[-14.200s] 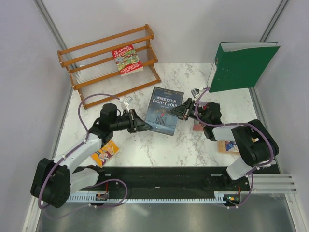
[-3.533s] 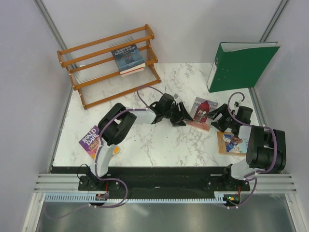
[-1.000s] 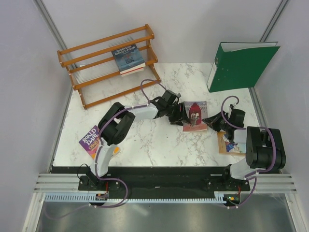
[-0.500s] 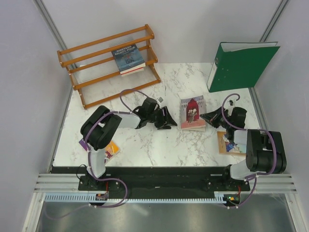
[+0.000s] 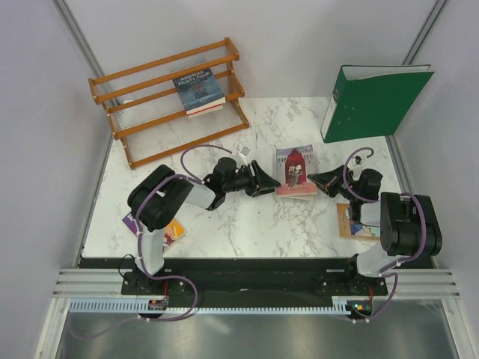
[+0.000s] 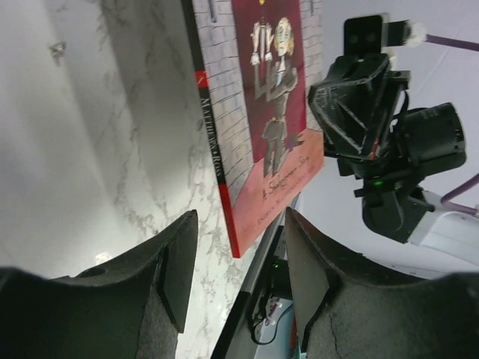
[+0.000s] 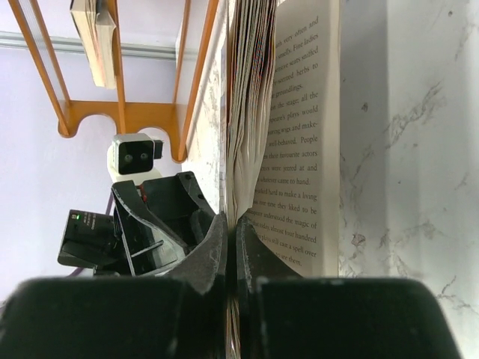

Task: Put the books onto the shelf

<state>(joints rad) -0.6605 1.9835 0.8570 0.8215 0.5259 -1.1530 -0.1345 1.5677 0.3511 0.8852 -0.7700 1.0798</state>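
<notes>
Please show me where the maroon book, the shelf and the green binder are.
maroon book (image 5: 295,167), top view, front cover.
shelf (image 5: 161,63), top view, upper slat.
green binder (image 5: 374,105), top view, front face.

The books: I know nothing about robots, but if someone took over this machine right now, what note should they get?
Left end effector: open, pointed at the spine of the maroon book, not gripping it.
Right end effector: shut on that book's opposite edge, pinching pages.
Done: the dark blue book lies on the shelf, atop a second book.
Left: the maroon book mid-table, the yellow-purple book under the left arm, the orange book by the right arm.
</notes>
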